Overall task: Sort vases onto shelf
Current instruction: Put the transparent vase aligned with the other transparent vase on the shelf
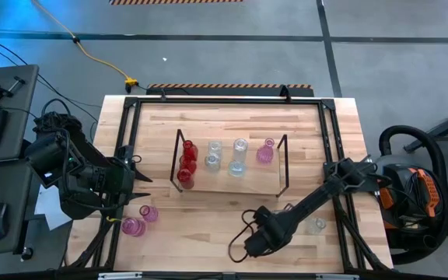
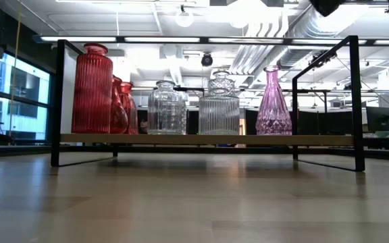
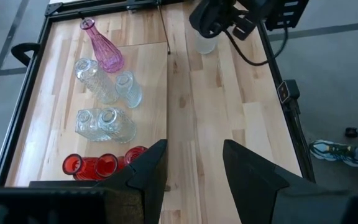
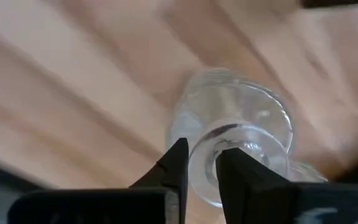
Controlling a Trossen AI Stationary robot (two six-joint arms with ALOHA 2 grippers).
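A: High view count — what's on the shelf [image 1: 282, 167] already?

B: Red vases [image 1: 187, 159] at one end, clear vases [image 1: 225, 158] mid-board, one pink vase [image 1: 265, 151] at the far end. Low view shows them upright on the board. Roughly seven on, hard to count the reds.

A: Left off the shelf?

B: Two pink vases [image 1: 138, 220] on the table off the red end, by the left gripper [image 1: 134, 177]. One clear vase [image 1: 318, 225] in front of the pink end. One more clear vase [image 4: 238, 140] at the right gripper [image 1: 257, 243], in front of the shelf near the table edge.

A: Right gripper state?

B: Right wrist view: fingers pinched on that vase's rim, one inside the mouth, one outside. Grasping it, I'd say. Lifted or not, can't tell.

A: Left?

B: Released, jaws apart, nothing in them, waiting off the shelf's red end.

A: Progress?

B: Judging it past halfway; four vases left, this one included.
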